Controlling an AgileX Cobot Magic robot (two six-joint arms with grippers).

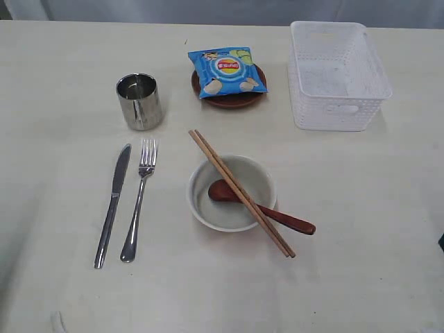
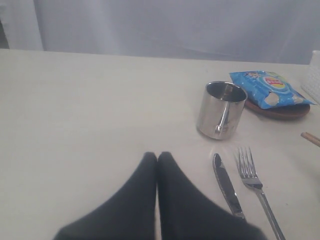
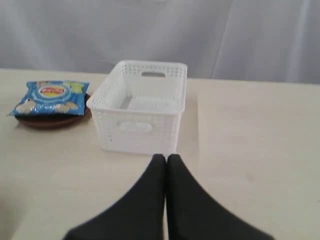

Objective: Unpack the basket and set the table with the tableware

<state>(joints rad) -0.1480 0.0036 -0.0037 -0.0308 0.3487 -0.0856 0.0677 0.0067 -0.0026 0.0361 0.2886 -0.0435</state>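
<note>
The basket [image 1: 338,73] sits empty at one o'clock from the bowl [image 1: 232,193], so you park the left gripper [image 2: 157,156] and right gripper [image 3: 165,158] — jaws pressed together, holding nothing — clear of the knife [image 2: 226,184].

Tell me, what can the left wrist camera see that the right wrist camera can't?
Only the left wrist view shows the shiny cup, the knife, the fork, a chopstick tip and the left gripper, shut. Only the right wrist view shows the whole white basket, with nothing showing inside, and the right gripper, also shut. Both show the blue chip bag lying on the brown plate, and the table.
</note>
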